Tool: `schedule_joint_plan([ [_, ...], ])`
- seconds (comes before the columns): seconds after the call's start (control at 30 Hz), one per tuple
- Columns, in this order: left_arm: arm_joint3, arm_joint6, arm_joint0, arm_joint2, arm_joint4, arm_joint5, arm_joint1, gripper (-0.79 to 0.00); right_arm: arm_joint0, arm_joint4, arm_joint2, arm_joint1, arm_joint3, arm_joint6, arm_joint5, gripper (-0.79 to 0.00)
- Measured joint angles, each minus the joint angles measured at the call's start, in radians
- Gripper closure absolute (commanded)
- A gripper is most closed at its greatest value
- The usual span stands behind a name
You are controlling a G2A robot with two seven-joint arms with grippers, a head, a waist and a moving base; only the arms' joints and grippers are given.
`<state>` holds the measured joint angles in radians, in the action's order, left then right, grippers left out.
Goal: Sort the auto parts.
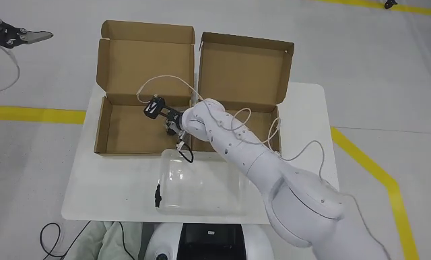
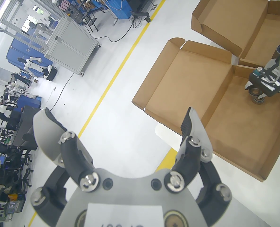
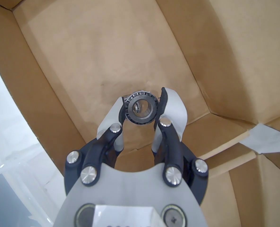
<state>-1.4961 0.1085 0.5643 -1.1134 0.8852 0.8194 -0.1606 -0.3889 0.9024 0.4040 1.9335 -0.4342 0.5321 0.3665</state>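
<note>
A dark metal bearing ring (image 3: 141, 109) sits between the fingertips of my right gripper (image 3: 142, 99), which is opening to let it go low inside the left cardboard box (image 3: 107, 48). In the top view this gripper (image 1: 170, 126) hangs over the right part of that box (image 1: 124, 135). The left wrist view shows the bearing (image 2: 256, 96) just above the box floor (image 2: 236, 131). My left gripper (image 2: 117, 114) is open and holds nothing. It hangs over the floor, off the table's left side (image 1: 35, 36).
A second open cardboard box (image 1: 236, 91) stands to the right of the first. A clear plastic bin (image 1: 202, 186) sits at the table's front edge, with a small black part (image 1: 157, 195) at its left wall. White cables trail over the boxes.
</note>
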Motion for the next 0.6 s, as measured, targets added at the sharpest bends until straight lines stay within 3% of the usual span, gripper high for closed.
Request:
schedule_joint_plan([
  [0.23, 0.0, 0.0, 0.0, 0.0, 0.0, 0.0, 0.0, -0.785, 0.012, 0.016, -0.005, 0.035, 0.061, -0.011, -0.01, -0.326],
  [0.6, 0.0, 0.0, 0.0, 0.0, 0.0, 0.0, 0.0, -0.785, 0.041, 0.039, 0.003, 0.065, 0.09, -0.06, -0.008, -0.36],
])
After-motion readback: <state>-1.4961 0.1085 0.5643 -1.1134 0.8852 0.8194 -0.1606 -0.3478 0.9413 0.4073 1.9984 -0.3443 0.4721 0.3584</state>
